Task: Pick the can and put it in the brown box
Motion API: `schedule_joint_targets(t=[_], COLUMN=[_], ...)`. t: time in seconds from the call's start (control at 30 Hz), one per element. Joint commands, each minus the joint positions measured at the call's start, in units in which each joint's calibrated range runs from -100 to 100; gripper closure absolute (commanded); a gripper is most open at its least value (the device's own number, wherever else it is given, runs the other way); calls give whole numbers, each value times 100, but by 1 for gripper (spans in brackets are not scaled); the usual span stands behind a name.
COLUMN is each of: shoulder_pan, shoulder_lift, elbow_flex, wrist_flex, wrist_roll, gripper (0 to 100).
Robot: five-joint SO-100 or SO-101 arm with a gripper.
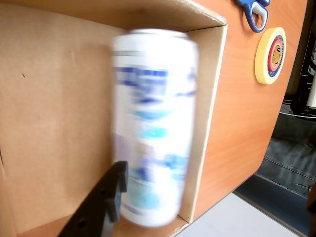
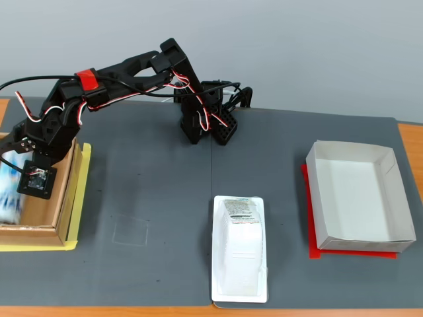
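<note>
Fixed view, far left: brown box (image 2: 66, 210) at the bench edge, sitting on a yellow sheet (image 2: 39, 247). Arm reaches over it, gripper (image 2: 26, 188) down inside the box walls. A pale blue-and-white sliver at the frame edge is the can (image 2: 9, 191), already within the box outline.

Wrist view: can (image 1: 154, 123) fills the middle, heavily motion-blurred, lying along the box floor with one end near the far wall and its side close to the right-hand wall of the brown box (image 1: 59, 98). One black finger (image 1: 106, 197) shows at lower left, against or just beside the can's lower end; the other finger just shows at the right edge. The gripper has let go of the can. The blur suggests the can or camera is moving.

Middle of the bench (image 2: 152, 198): white plastic tray package (image 2: 240, 247), untouched. Right: white paper box (image 2: 360, 197) on a red sheet (image 2: 317, 249), empty. In the wrist view, beyond the box: blue scissors handle (image 1: 254, 12) and a tape roll (image 1: 271, 54).

Judgement: placing step, near the end. Next move calls for lifting straight up clear of the box walls without dragging the can.
</note>
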State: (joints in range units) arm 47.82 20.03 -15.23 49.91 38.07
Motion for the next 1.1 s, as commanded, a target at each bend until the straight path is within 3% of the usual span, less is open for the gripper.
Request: schedule_joint_targets(t=[0.0, 0.33, 0.5, 0.77, 1.07], shoulder_pan=[-95, -501, -996, -1801, -3044], shoulder_lift=[-136, -1516, -2618, -4219, -6548], elbow_flex=[-368, -79, 645, 1713, 3297], wrist_flex=[-48, 74, 1097, 2008, 2329], wrist_roll=[-19, -29, -1061, -2020, -2129], gripper=[61, 82, 91, 95, 99])
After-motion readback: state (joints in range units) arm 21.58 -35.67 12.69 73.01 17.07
